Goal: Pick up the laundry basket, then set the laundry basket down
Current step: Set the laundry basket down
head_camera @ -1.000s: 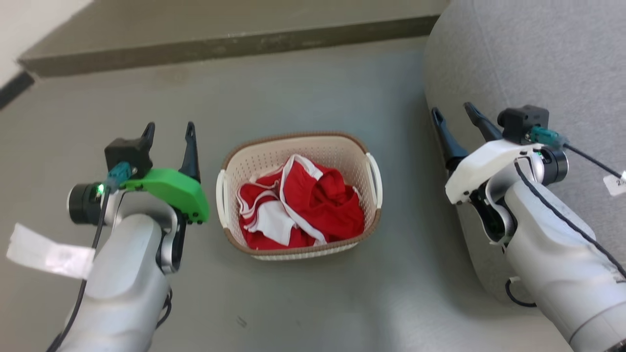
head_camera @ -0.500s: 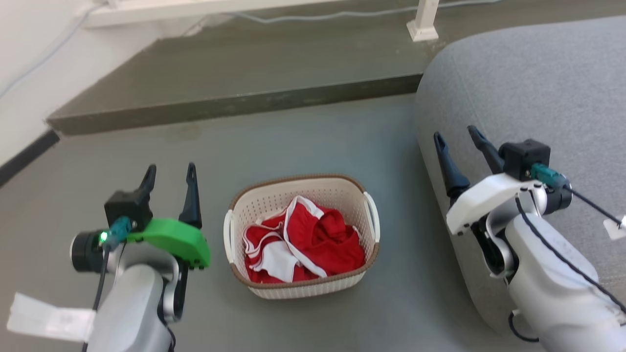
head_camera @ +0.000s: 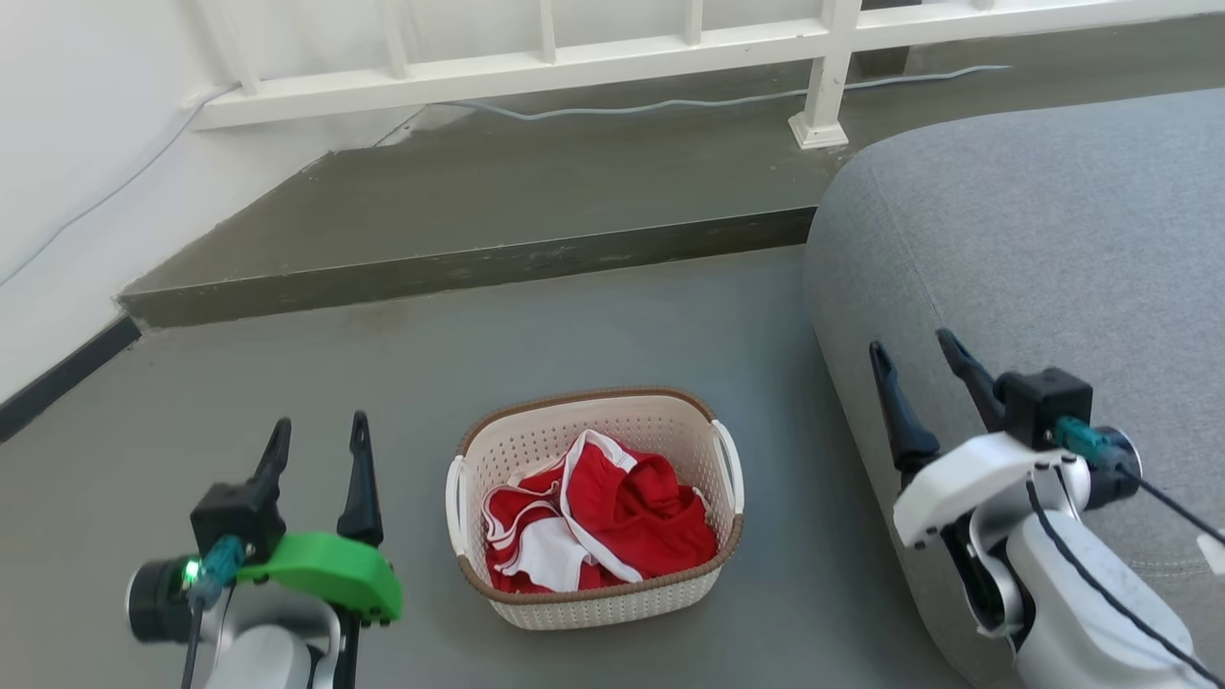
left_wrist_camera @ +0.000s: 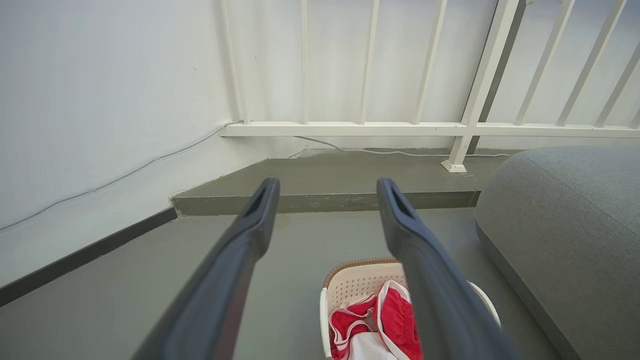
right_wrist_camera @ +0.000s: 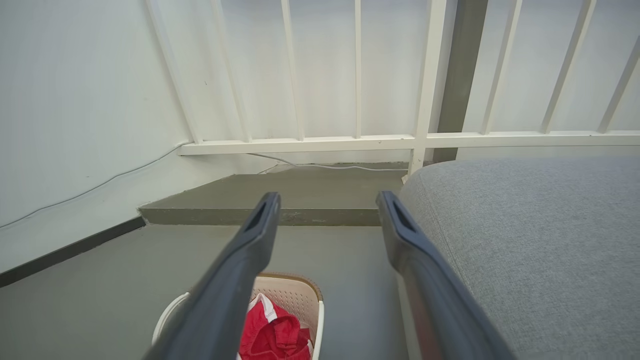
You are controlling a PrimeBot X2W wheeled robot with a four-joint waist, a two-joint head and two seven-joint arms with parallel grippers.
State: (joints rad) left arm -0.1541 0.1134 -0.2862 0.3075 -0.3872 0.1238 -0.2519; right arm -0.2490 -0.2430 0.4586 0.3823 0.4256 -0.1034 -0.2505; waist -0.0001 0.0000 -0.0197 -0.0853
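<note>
Contact is missing at this moment. The laundry basket (head_camera: 598, 609) stands upright on the grey floor (head_camera: 478, 354), in the middle between the two arms, with red and white clothes (head_camera: 622, 498) lying inside it. The left gripper (head_camera: 320, 429) is at the left of the basket, near it but not touching. Its two fingers are spread apart and hold nothing. The right gripper (head_camera: 911, 344) is at the right, farther from the basket, in front of the edge of the grey sofa (head_camera: 1034, 239). It is also spread and empty. Both point to the far side, toward the step (head_camera: 478, 268) and the white railing (head_camera: 574, 57), not down to the white loop handles (head_camera: 732, 469).

I judge that no lift is in hand now. The pictures cannot say whether the whole task is still left or is already finished. If it is still left, the grippers must first come in and down to the handles or the brown rim.
</note>
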